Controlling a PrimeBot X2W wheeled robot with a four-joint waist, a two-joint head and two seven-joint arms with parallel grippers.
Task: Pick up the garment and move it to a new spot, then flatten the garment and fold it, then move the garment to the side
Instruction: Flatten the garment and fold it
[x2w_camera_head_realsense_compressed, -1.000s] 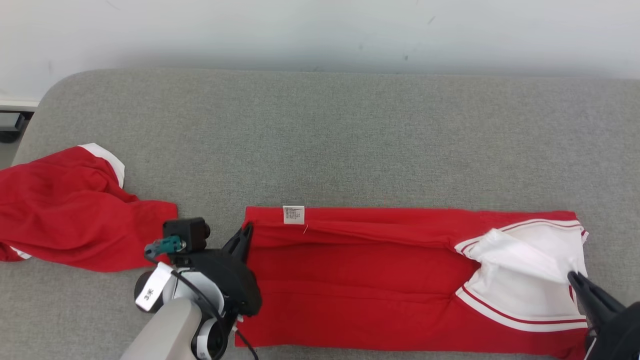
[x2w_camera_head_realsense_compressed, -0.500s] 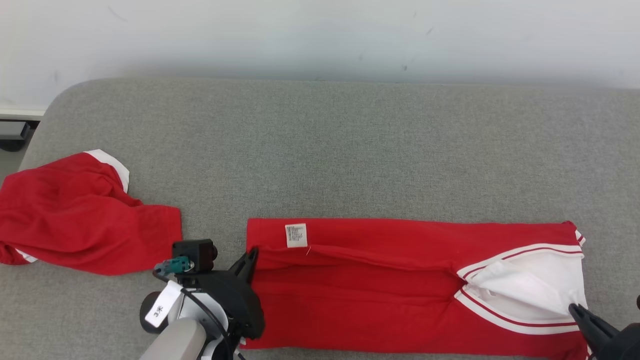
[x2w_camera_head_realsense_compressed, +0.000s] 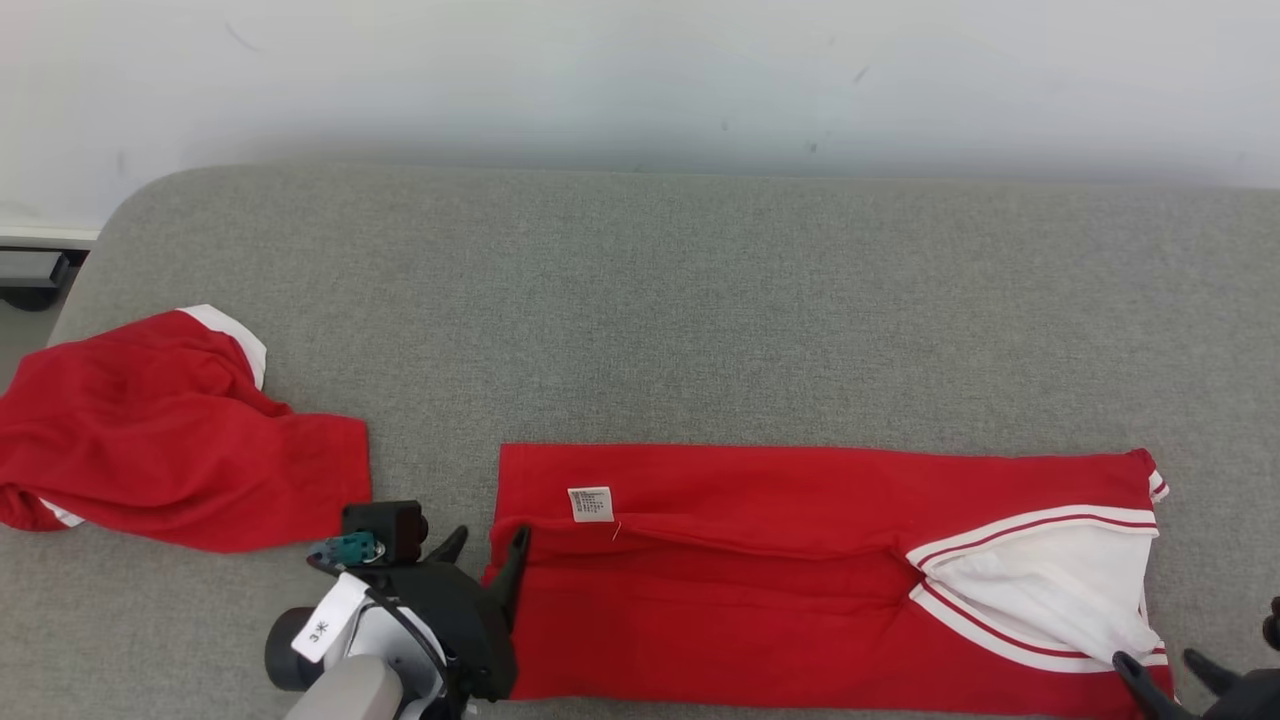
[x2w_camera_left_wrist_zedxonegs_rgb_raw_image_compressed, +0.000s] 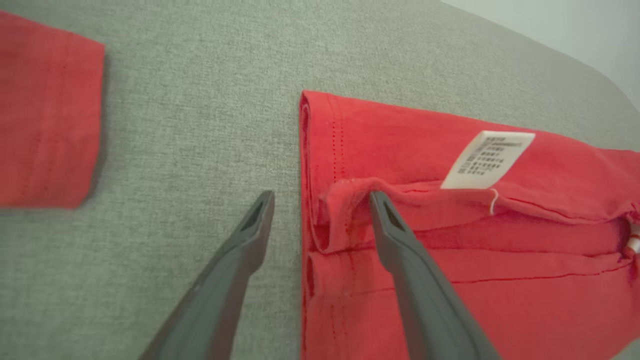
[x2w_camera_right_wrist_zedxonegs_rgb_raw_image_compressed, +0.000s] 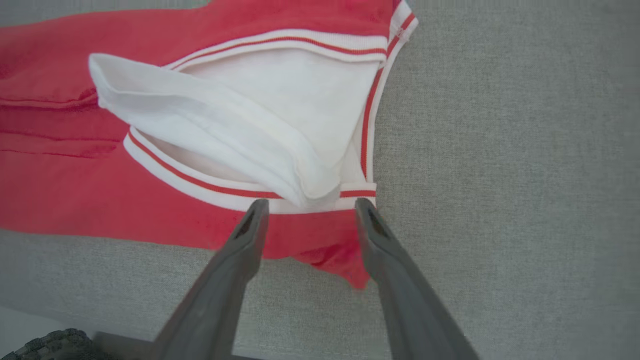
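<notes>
Red jersey garment w/ white striped collar (x2w_camera_head_realsense_compressed: 760, 570) lies folded lengthwise, a long strip near front of grey fabric surface (x2w_camera_head_realsense_compressed: 640, 300). Left gripper (x2w_camera_head_realsense_compressed: 488, 540) straddles hem end, right gripper (x2w_camera_head_realsense_compressed: 1155, 662) at collar corner. Both jaws wide, holding nothing, so strip rests flat; prob. set for end-to-end fold.

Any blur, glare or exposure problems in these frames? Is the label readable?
Head view: soft, even light with no glare; the garment is sharp, and a faint shadow band runs along the wall. Left wrist view: the left gripper looks soft up close, and the care label print is too blurred to read. Right wrist view: the white collar lining is bright, nearly washed out, and the right gripper is slightly soft.
</notes>
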